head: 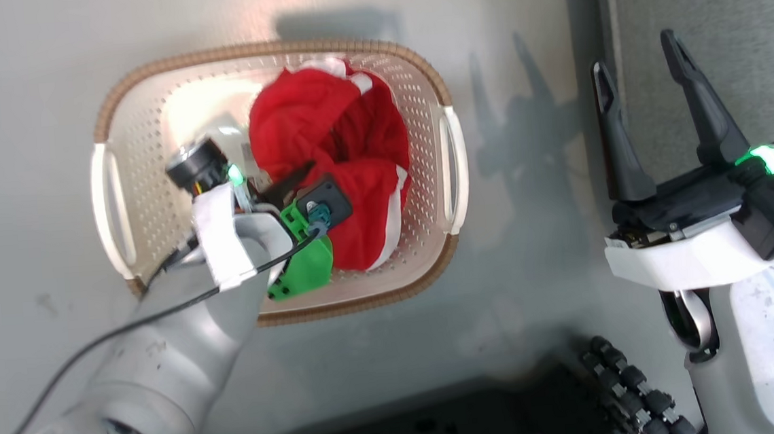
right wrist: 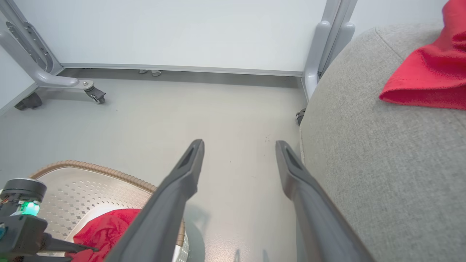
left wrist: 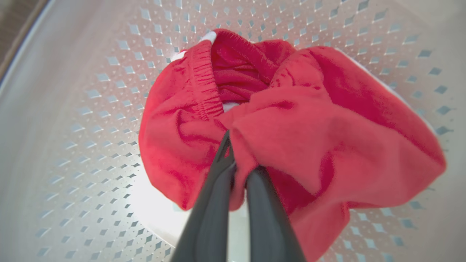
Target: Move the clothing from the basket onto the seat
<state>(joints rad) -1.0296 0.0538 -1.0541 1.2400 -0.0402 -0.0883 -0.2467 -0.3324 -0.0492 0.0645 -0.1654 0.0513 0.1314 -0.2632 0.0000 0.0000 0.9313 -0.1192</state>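
The cream perforated basket [head: 266, 48] stands on the grey floor, holding a bundle of red clothing [head: 326, 126] with white trim. My left gripper [head: 299, 174] reaches down into the basket. In the left wrist view the left gripper [left wrist: 236, 160] is shut on a fold of the red clothing [left wrist: 313, 127], near an elastic waistband. My right gripper [head: 634, 53] hangs open and empty at the edge of the grey seat [head: 719, 3]. In the right wrist view the right gripper [right wrist: 240, 145] points along the floor beside the seat [right wrist: 364, 163], on which another red garment [right wrist: 429, 72] lies.
The basket's rim [right wrist: 94, 169] shows at the lower left of the right wrist view. A white panel on a grey frame with castors [right wrist: 91, 94] stands beyond, and a frame post [right wrist: 320, 54] touches the seat's corner. My black base [head: 442, 424] lies below the basket.
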